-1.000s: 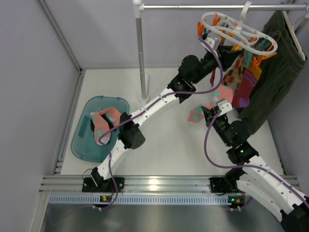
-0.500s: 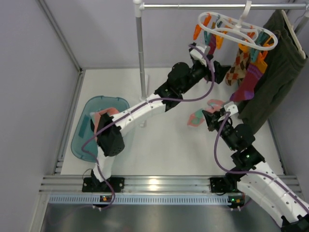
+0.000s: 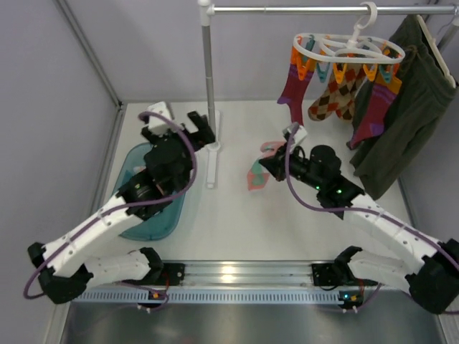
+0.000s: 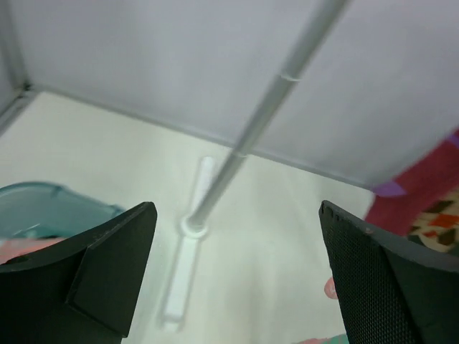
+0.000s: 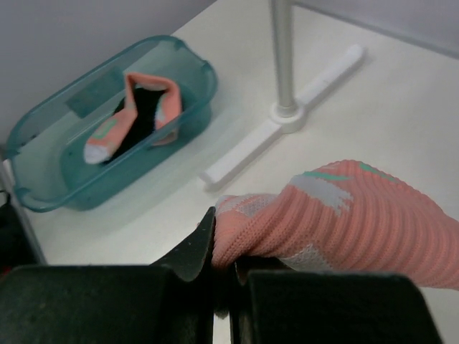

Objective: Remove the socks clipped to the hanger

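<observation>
Socks point(image 3: 331, 92): several are hanging clipped to the hanger point(image 3: 349, 51) on the rail point(image 3: 287, 10), far right; one is lying in the teal bin point(image 5: 107, 183).
Pink sock point(image 5: 337, 215): is riding above the table, between hanger and bin.
Change: left arm is swinging back from the hanger to the bin; right arm is carrying its sock leftward.
Meaning: removal is progressing, but clipped socks are remaining.
Left end effector point(image 4: 237, 272): is gaping wide, holding nothing.
Right end effector point(image 5: 222, 266): is pinching shut on the pink sock.
</observation>
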Motion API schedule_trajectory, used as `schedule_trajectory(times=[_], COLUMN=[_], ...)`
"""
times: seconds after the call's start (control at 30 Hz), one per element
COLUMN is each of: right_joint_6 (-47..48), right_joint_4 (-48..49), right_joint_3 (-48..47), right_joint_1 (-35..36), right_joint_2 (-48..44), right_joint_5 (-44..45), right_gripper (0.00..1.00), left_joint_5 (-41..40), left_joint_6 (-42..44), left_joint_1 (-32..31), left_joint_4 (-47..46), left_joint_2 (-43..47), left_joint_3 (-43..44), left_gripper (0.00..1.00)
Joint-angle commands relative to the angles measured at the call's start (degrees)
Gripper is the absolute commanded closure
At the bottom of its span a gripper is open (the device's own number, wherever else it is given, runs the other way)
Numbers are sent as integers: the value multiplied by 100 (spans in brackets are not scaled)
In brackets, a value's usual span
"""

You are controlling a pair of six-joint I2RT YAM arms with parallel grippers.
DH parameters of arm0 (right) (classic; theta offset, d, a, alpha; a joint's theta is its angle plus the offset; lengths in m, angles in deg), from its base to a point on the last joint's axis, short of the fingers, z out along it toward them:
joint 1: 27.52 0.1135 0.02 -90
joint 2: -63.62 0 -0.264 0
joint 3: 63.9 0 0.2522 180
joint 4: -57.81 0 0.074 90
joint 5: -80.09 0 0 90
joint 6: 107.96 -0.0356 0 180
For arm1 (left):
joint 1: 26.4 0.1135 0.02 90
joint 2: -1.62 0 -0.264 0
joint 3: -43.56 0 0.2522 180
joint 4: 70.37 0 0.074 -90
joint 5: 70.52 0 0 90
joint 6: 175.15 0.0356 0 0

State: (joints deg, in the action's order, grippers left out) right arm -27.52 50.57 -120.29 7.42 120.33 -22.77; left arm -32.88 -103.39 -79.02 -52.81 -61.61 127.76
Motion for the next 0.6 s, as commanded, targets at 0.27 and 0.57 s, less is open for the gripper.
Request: schedule_trajectory(times=[0.27, 0.57], right_joint_6=[-784, -907], right_joint_4=[808, -563], right_joint_3=[-4343, -7091], right_joint_1=[2227, 2360], right_joint_2=[4492, 6800], right_joint_5=[-480, -269], right_gripper=[100, 1], left_joint_5=[-1796, -1076], left_joint_6=[-524, -294], left_joint_1=[6, 6], left_joint_4=[3171, 3207], left_joint_2=[2779, 3105], left_joint_3=[-672, -662], left_gripper=[1, 1])
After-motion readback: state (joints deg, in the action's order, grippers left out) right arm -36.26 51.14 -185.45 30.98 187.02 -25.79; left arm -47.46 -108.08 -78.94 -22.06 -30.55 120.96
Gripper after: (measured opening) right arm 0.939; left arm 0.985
